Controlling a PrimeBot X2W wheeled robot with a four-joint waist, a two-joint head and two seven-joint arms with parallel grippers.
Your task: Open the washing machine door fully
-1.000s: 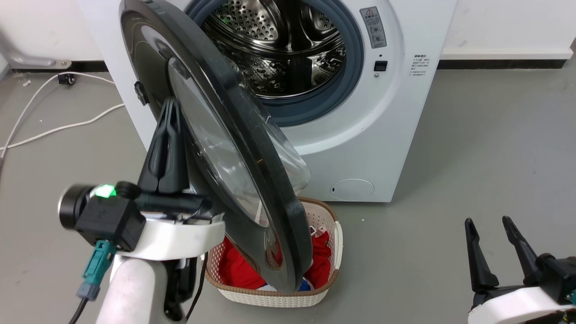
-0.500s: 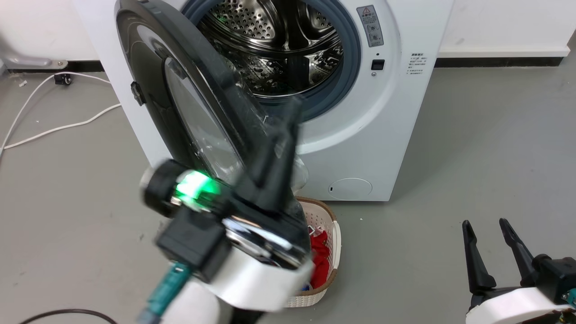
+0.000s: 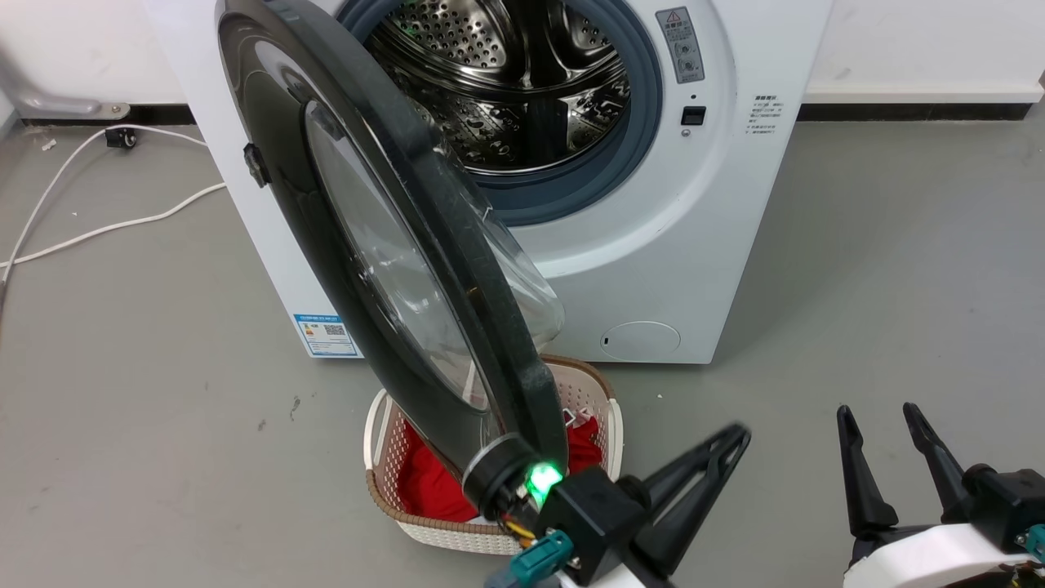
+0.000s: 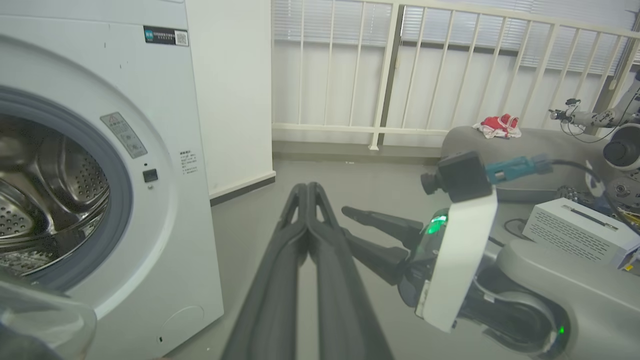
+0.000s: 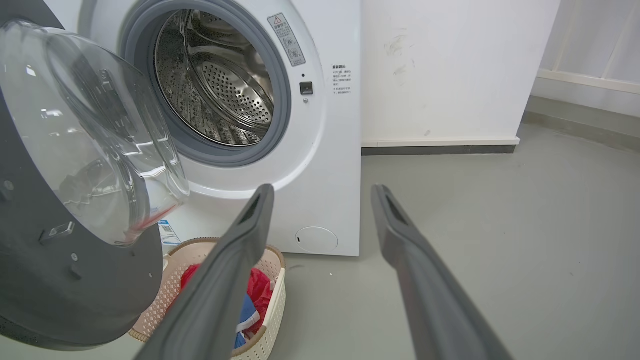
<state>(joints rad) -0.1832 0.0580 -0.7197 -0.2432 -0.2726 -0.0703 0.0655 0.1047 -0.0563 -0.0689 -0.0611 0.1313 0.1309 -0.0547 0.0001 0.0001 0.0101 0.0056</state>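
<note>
At the far left a white cable (image 3: 98, 220) is lying loose across the floor. If the base rolls that way to follow the door round, a wheel could catch it.

Low on the machine (image 3: 702, 245), a blue label (image 3: 326, 335) is showing coloured bars and a QR code, but its print is too small to read.

The door (image 3: 392, 269) is standing roughly halfway out from the front, its rim facing the head camera and its lower edge hanging over the basket (image 3: 600, 400) of red clothes (image 3: 424, 482). It is not fully open, I judge, and nothing is holding it, so it may drift back.

The left gripper (image 3: 727, 441) is sitting low, just right of the door's lower edge and apart from it. Its fingers are pressed together on nothing and pointing off right. A push with closed tips on that glossy face could skid, and a low swing could knock the basket.

On the machine's front, a grey warning sticker (image 3: 684, 46) is carrying a red triangle, and the small printed lines (image 3: 766, 113) beside it are illegible. In the left wrist view a dark sticker (image 4: 166, 36) with a QR code is sitting near the top.

The right gripper (image 3: 878, 412) is resting at the lower right, its fingers spread wide and empty. The left fingers are aiming towards it, so the two could clash.
</note>
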